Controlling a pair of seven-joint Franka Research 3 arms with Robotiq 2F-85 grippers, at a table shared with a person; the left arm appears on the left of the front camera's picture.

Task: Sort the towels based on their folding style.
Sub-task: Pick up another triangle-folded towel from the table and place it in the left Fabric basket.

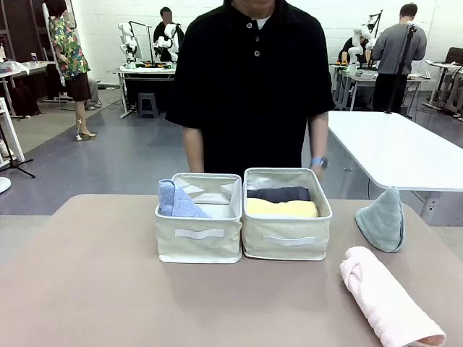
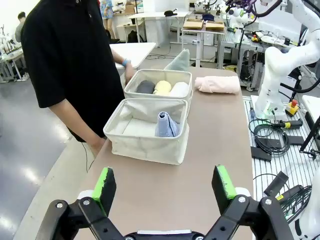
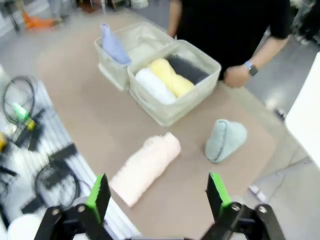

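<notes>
Two cream fabric baskets stand side by side mid-table. The left basket point(image 1: 199, 246) holds a lavender-blue cone-folded towel point(image 1: 176, 200). In the right basket point(image 1: 286, 246) lie rolled towels: dark grey point(image 1: 278, 194), yellow point(image 1: 281, 208) and, in the right wrist view, white point(image 3: 154, 86). A pink rolled towel point(image 1: 387, 298) lies on the table at the right front. Behind it stands a grey-green cone towel point(image 1: 383, 220). My left gripper point(image 2: 165, 187) is open, above the table short of the baskets. My right gripper point(image 3: 157, 195) is open, high above the pink roll point(image 3: 145, 167).
A person in a black shirt stands at the far edge behind the baskets, one hand point(image 3: 236, 76) with a blue watch beside the right basket. The table point(image 1: 87, 289) has bare room at the left and front. Cables point(image 2: 272, 137) lie off the table's side.
</notes>
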